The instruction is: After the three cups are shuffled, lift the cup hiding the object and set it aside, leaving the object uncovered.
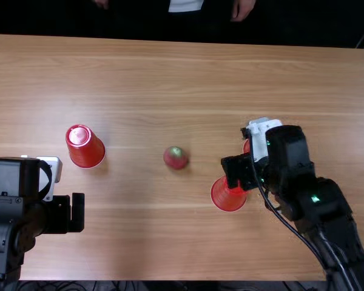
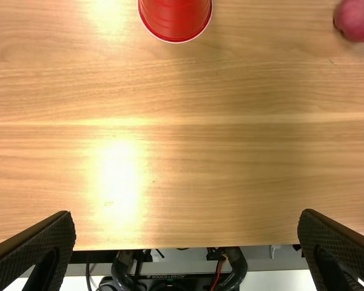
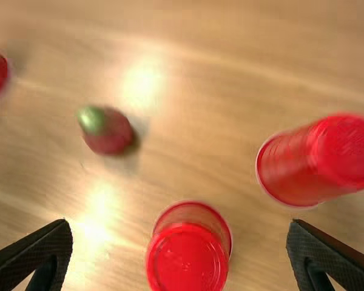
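Top view gives me the wooden table [image 1: 182, 79] across nearly the whole frame. My right arm [image 1: 303, 188] stretches from the lower right corner to just right of centre, and my left arm [image 1: 18, 206] sits in the lower left corner. My right gripper [image 3: 177, 229] has its fingers spread wide and grips nothing. In its wrist view a red cup [image 3: 188, 248] stands mouth down between them at bottom centre, touching neither. In the top view that cup sits right of centre, partly under the gripper. My left gripper [image 2: 185, 215] is likewise spread wide, with only table between its fingers. A second cup [image 3: 318, 159] shows at the right of the right wrist view; in the top view the arm hides most of it. The third cup [image 1: 84, 147] stands mouth down left of centre. The object, a small red and green ball [image 1: 176, 157], lies uncovered at centre frame, between the third cup and the other two, touching none.
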{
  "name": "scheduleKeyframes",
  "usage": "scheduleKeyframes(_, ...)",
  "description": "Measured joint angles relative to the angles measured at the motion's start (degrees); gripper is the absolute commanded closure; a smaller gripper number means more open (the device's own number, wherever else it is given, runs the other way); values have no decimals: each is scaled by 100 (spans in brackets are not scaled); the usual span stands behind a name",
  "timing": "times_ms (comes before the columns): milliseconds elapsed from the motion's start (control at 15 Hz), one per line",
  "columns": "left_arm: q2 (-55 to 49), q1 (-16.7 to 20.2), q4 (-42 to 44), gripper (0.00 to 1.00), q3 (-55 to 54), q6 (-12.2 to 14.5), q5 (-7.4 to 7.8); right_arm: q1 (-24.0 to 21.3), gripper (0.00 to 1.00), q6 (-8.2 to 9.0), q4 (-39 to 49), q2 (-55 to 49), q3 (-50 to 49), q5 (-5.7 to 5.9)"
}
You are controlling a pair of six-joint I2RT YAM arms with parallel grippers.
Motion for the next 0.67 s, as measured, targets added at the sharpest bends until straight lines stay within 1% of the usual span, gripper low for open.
scheduleKeyframes(67, -2, 2, 2, 0, 0, 0, -2, -214, 0, 0, -98, -160, 105, -13)
scheduleKeyframes(200, -2, 0, 2, 0, 0, -2, -2, -892, 0, 0, -267, -549, 103, 26)
scheduleKeyframes(333, -46, 2, 4, 0, 0, 0, -2, -1344, 0, -2, -271, -1045, 96, 35)
scheduleKeyframes(467, -402, 2, 17, 0, -120, 0, -2, -1744, 0, -2, -271, -1611, -81, 33)
scheduleKeyframes(533, -592, 2, -4, 0, -232, 0, -4, -1856, 0, -2, -275, -1904, -273, 39)
scheduleKeyframes(667, -837, 4, 11, 0, -466, -2, 0, -1875, 0, 2, -275, -2439, -715, 33)
